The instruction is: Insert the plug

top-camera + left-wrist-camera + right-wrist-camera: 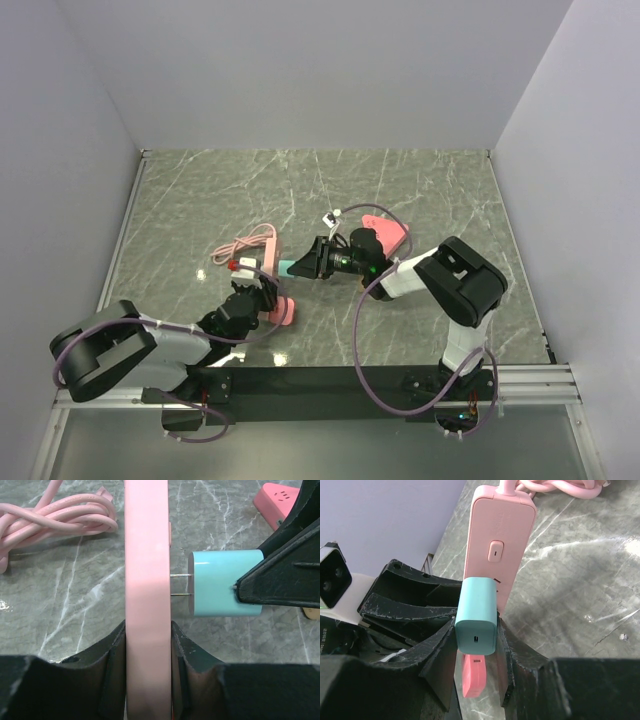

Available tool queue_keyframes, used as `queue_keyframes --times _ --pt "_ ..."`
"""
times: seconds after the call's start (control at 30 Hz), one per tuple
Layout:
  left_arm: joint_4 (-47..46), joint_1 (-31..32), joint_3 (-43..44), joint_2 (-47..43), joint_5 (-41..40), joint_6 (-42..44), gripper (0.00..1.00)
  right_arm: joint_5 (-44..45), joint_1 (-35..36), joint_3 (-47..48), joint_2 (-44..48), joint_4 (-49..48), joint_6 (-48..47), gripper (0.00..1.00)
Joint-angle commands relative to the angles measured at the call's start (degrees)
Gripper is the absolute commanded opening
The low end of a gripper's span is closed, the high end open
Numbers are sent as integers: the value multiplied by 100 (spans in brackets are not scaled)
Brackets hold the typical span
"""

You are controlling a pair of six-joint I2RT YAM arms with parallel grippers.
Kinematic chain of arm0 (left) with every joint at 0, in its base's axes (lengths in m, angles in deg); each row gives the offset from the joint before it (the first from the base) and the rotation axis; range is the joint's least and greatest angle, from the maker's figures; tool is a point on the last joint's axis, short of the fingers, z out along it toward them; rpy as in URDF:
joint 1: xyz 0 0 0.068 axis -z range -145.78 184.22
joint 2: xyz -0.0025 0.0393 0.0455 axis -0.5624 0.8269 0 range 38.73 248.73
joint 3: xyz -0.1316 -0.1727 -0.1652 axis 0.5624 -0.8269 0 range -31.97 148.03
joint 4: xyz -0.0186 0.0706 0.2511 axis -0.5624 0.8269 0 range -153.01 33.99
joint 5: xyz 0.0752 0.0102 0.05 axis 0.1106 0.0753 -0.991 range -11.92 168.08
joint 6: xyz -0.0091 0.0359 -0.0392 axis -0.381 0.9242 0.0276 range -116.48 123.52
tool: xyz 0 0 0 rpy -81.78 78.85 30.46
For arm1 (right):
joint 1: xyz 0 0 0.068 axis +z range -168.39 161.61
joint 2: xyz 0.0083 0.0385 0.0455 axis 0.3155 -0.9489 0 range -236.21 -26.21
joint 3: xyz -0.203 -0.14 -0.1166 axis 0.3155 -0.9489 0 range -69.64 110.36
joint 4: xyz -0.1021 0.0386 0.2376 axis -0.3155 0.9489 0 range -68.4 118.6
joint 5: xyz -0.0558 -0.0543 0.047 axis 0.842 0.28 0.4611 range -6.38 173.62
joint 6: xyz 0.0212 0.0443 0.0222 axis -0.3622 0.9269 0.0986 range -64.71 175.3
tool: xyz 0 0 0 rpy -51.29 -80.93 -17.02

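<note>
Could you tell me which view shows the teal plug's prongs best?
Left wrist: both prongs span the gap between teal plug and pink power strip. Right wrist shows only the plug's rear; from the top they're too small.

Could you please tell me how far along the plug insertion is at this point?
Done: the left gripper is shut on the pink power strip, held on edge, and the right gripper is shut on the teal plug. In hand: the prongs meet the strip's face, with bare metal showing in the gap. Left: push the plug in until its body sits flush.
</note>
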Motion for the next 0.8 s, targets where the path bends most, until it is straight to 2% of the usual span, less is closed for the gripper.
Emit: queue_keyframes --times 0.0,0.47,0.77 --pt "-2073 332 300 -145 904 12 0 163 134 193 -230 -72 24 0" --pt "-2530 481 344 -127 1484 -226 1 268 204 325 -353 86 -46 0" --pt "-2381 543 266 -663 1502 -147 1 426 301 448 -458 429 -249 0"
